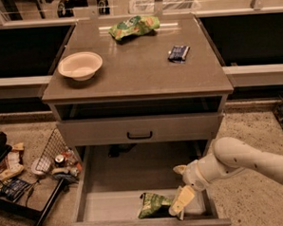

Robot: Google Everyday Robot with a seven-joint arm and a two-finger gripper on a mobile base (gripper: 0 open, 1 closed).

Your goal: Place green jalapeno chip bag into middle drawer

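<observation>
Your gripper (178, 190) hangs inside the middle drawer (108, 206), fingers spread and empty. The green jalapeno chip bag (153, 204) lies just beside its lower finger, toward the drawer's centre.

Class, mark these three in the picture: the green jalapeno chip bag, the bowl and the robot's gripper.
green jalapeno chip bag (152, 204), camera view, middle of its foil.
bowl (80, 66), camera view, its inside.
gripper (178, 189), camera view, midway between its open fingers, over the right side of the middle drawer (113, 205).
</observation>
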